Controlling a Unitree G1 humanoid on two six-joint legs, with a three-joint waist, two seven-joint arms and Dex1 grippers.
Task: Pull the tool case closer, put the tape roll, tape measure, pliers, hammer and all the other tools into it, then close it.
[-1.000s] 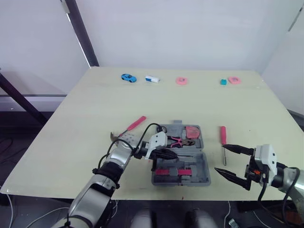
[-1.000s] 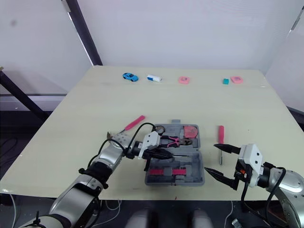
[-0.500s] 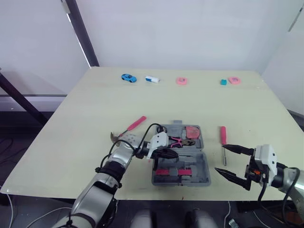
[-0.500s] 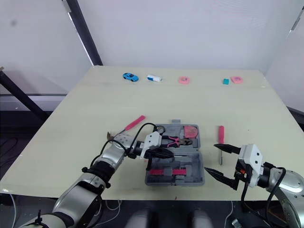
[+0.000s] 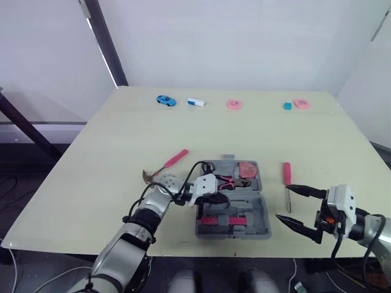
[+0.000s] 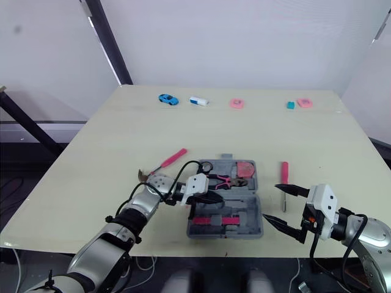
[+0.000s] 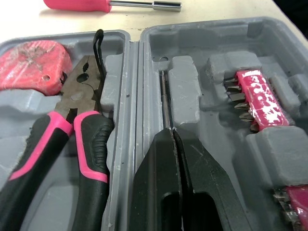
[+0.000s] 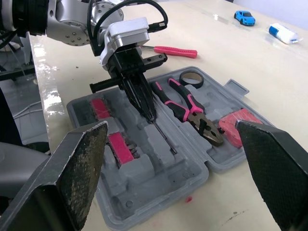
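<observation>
The grey tool case (image 5: 264, 227) lies open near the table's front edge. In its far half are pink-handled pliers (image 5: 231, 180), a red tape measure (image 5: 247, 168) and a black tape roll (image 8: 191, 77). The near half holds pink bit holders (image 7: 257, 94). My left gripper (image 7: 172, 132) hangs over the near half, shut on a thin metal rod (image 7: 165, 101) that lies along a groove. The pink-handled hammer (image 5: 174, 159) rests left of the case. A pink screwdriver (image 5: 286, 174) lies to its right. Just in front of the screwdriver, my right gripper (image 5: 282, 202) is open and holds nothing.
Along the table's far edge sit a blue toy car (image 5: 164, 99), a white eraser (image 5: 195, 102), a pink ring (image 5: 233, 104), a teal block (image 5: 286, 105) and another pink piece (image 5: 300, 103). The case lies close to the table's front edge.
My left gripper has turned and settled lower onto the case's near half. The right arm and the loose tools have not moved.
</observation>
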